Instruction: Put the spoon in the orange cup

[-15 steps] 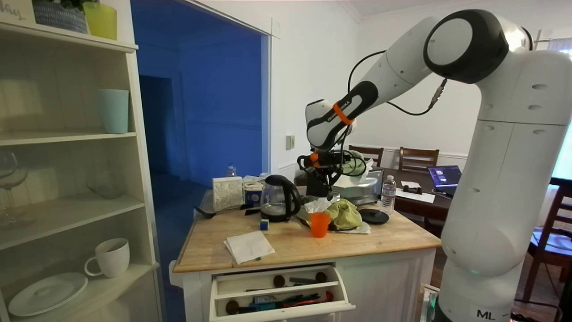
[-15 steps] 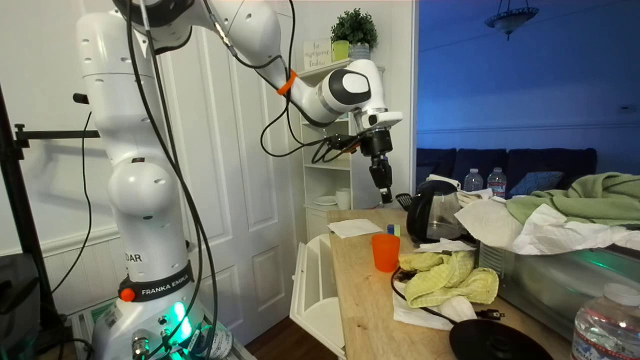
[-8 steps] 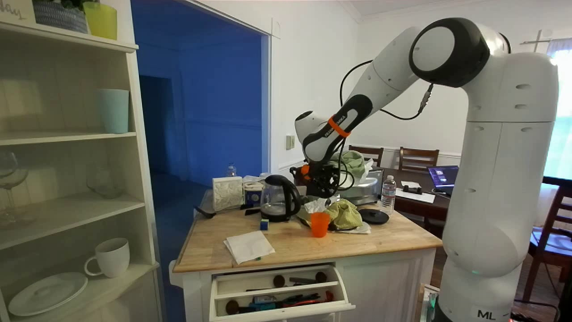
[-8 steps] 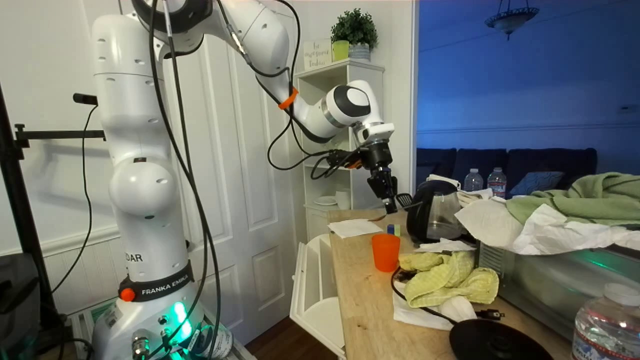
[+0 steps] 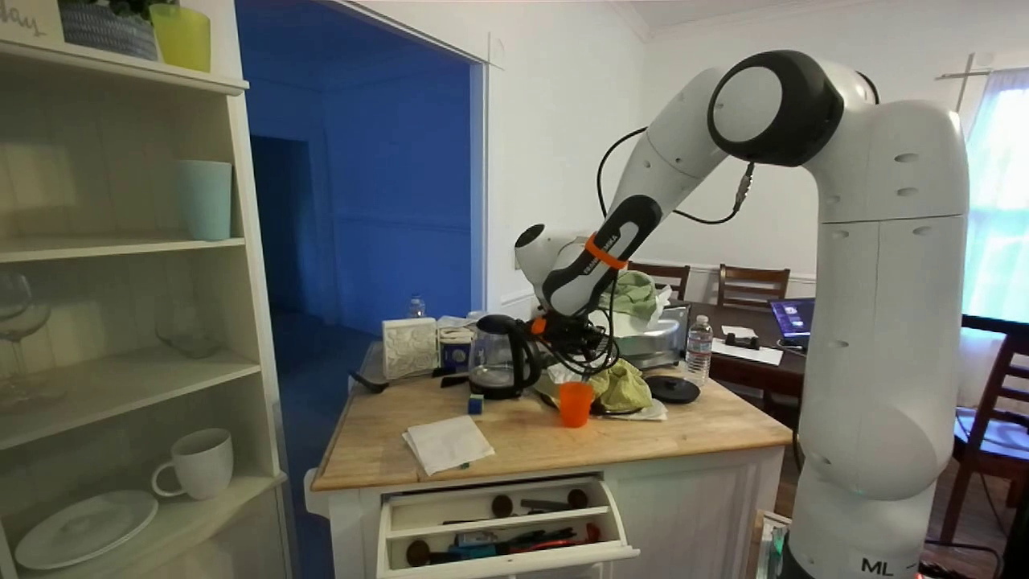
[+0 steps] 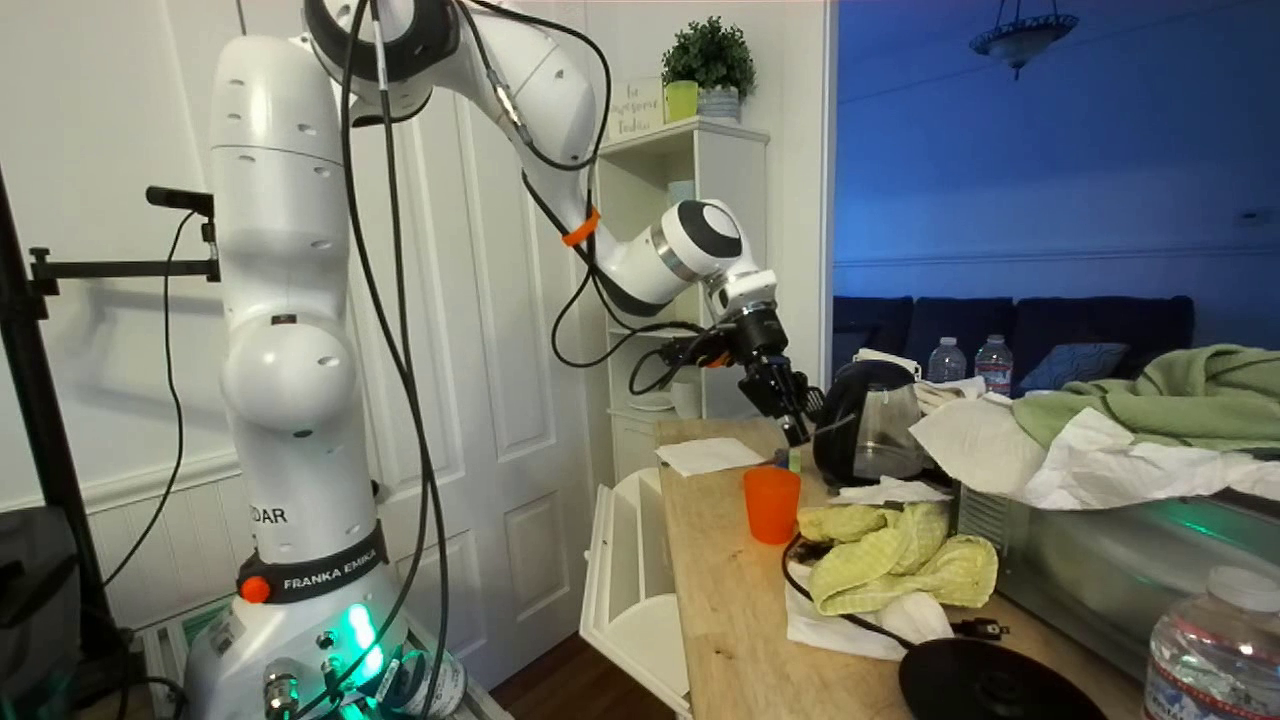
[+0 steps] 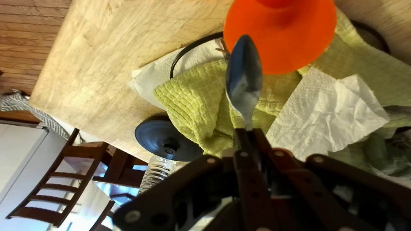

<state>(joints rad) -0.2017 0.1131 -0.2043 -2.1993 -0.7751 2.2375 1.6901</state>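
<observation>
My gripper (image 7: 249,131) is shut on a metal spoon (image 7: 244,73), which sticks out past the fingertips with its bowl forward. In the wrist view the bowl overlaps the near edge of the orange cup (image 7: 282,38); I cannot tell its height above the rim. The small orange cup stands upright on the wooden counter and shows in both exterior views (image 5: 575,404) (image 6: 771,506). In an exterior view my gripper (image 6: 795,432) is above and beyond the cup, apart from it, with part of the spoon (image 6: 835,425) slanting out. In the other exterior picture, cables mostly hide the gripper.
A black-handled kettle (image 6: 850,430) stands close beside the gripper. A yellow-green cloth (image 6: 900,560) and white paper lie against the cup's side. A black round lid (image 5: 673,389), a water bottle (image 5: 699,350), a small blue block (image 5: 476,404) and an open drawer (image 5: 506,531) are nearby.
The arm has lowered and its gripper has come down closer to the cup, carrying the spoon. The spoon has tilted with the gripper. The cup has not moved.
</observation>
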